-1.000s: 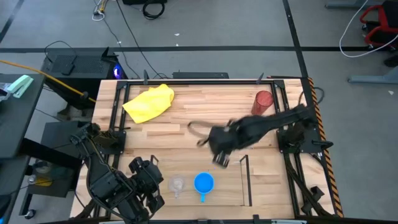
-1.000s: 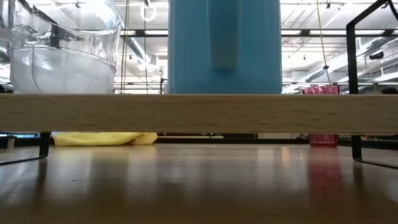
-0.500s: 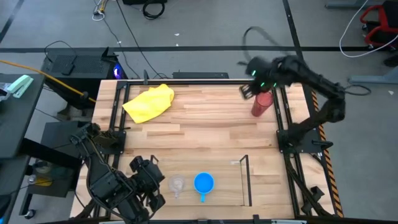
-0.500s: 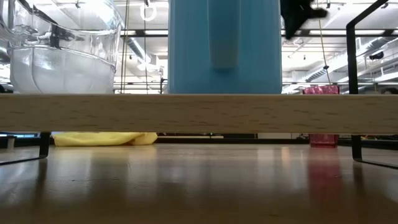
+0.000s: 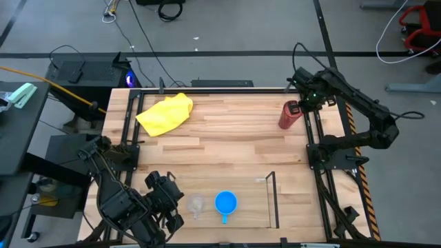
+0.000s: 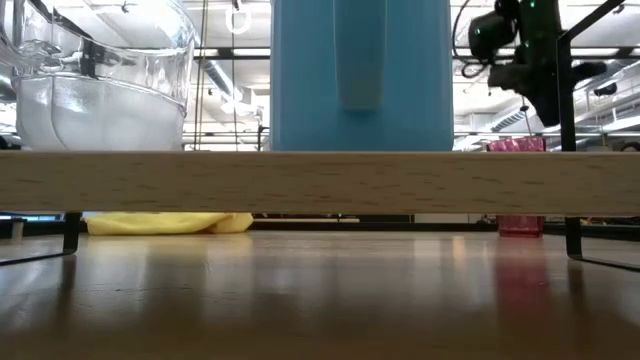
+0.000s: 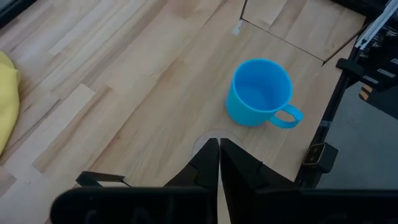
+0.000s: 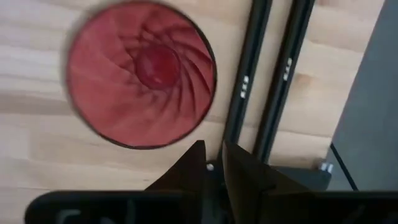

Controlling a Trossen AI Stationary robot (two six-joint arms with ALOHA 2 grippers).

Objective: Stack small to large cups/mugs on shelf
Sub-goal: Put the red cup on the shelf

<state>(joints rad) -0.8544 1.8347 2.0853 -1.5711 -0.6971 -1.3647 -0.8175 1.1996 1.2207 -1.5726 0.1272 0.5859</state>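
The dark red tumbler [image 5: 289, 118] stands upright at the table's far right, beside the black frame rail. My right gripper [image 5: 296, 106] hovers above it, slightly open and empty. In the right wrist view the fingers [image 8: 212, 163] point down past the tumbler's open mouth [image 8: 142, 81], over the rail. The bright blue mug [image 5: 225, 203] and the tiny clear cup [image 5: 196, 204] stand side by side on the shelf's wood plank [image 6: 320, 182] at the near edge. My left gripper [image 5: 165, 201] waits shut, left of the clear cup.
A yellow cloth [image 5: 165, 114] lies at the far left of the table. The shelf's thin dark upright [image 5: 273, 200] stands right of the blue mug. Black frame rails [image 8: 273, 81] run along the table's right side, next to the tumbler.
My right gripper has swung from the middle of the table up and toward the far right corner. It now hangs over the red tumbler. The cups and my left arm have kept still.
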